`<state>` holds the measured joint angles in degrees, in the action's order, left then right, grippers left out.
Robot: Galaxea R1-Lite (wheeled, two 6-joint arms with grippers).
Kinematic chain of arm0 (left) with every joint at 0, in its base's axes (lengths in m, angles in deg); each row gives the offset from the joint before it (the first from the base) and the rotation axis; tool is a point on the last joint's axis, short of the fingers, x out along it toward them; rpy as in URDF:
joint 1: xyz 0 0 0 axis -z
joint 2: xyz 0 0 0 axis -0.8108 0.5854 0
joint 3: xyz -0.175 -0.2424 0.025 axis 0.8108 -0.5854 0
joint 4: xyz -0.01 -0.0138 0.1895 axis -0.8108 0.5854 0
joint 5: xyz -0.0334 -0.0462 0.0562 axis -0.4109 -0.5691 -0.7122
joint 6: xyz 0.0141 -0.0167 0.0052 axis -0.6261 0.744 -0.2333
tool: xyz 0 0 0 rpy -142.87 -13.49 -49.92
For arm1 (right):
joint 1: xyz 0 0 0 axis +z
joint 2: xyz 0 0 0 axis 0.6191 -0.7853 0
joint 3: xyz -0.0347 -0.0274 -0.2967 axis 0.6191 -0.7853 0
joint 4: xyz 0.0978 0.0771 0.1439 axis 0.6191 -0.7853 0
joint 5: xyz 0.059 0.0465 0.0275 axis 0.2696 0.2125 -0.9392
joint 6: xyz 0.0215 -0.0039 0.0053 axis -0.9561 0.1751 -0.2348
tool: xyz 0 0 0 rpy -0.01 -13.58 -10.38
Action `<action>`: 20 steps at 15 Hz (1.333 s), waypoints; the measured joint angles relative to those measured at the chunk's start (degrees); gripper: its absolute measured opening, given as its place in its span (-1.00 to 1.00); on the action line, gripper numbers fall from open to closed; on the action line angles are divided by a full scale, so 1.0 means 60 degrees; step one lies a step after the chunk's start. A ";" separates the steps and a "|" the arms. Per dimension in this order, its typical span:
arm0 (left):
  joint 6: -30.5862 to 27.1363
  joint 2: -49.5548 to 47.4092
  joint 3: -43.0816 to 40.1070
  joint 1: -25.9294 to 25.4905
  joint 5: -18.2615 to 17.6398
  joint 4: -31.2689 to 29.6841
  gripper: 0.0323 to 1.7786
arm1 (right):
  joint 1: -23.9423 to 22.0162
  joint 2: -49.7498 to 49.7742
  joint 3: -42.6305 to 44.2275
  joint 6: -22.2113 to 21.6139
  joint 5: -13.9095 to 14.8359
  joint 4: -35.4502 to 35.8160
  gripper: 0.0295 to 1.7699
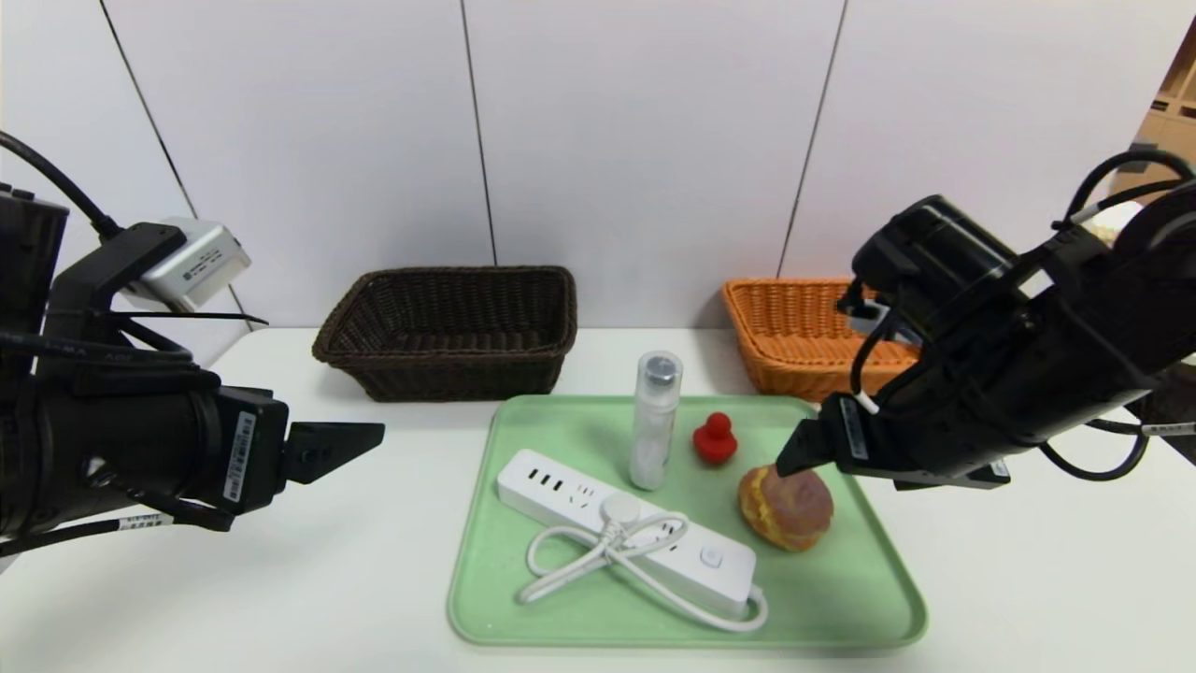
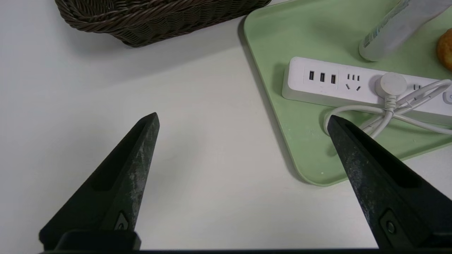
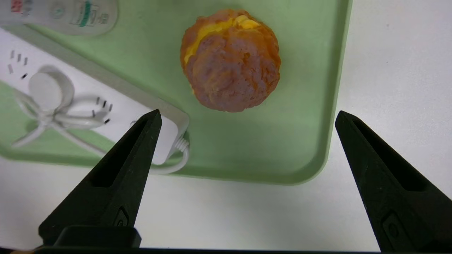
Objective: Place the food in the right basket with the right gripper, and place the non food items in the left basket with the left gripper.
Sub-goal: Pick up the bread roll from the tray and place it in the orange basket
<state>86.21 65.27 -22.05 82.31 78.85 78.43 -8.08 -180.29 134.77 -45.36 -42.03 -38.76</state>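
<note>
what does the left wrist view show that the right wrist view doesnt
Only the left wrist view shows the dark brown basket and the open left gripper over bare table. Only the right wrist view shows the whole bun, with the open right gripper above it. Both show the green tray, power strip and bottle.

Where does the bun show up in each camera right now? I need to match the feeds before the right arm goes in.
Head view: bun on the right half of the green tray, under the open right gripper.
Left wrist view: only its edge at the right border, beside the bottle.
Right wrist view: upper centre, ahead of the fingers.
Shared landmark: the white power strip.
</note>
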 joint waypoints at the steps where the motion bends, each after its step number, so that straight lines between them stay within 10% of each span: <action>1: 0.0000 -0.0004 -0.0008 0.0010 -0.0006 -0.0004 0.90 | 0.0014 -0.0175 0.0000 -0.0055 0.0079 0.0093 0.92; 18: 0.0037 -0.0030 -0.0171 0.0098 -0.0037 -0.0065 0.90 | 0.0232 -0.1719 0.0000 -0.0087 0.0116 0.0666 0.92; 20: 0.0051 -0.0030 -0.0185 0.0102 -0.0041 -0.0065 0.90 | 0.0232 -0.1778 0.0000 -0.0073 0.0148 0.0666 0.63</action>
<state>86.51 65.09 -23.16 82.92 78.61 78.04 -6.69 -190.95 134.77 -45.80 -41.14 -34.76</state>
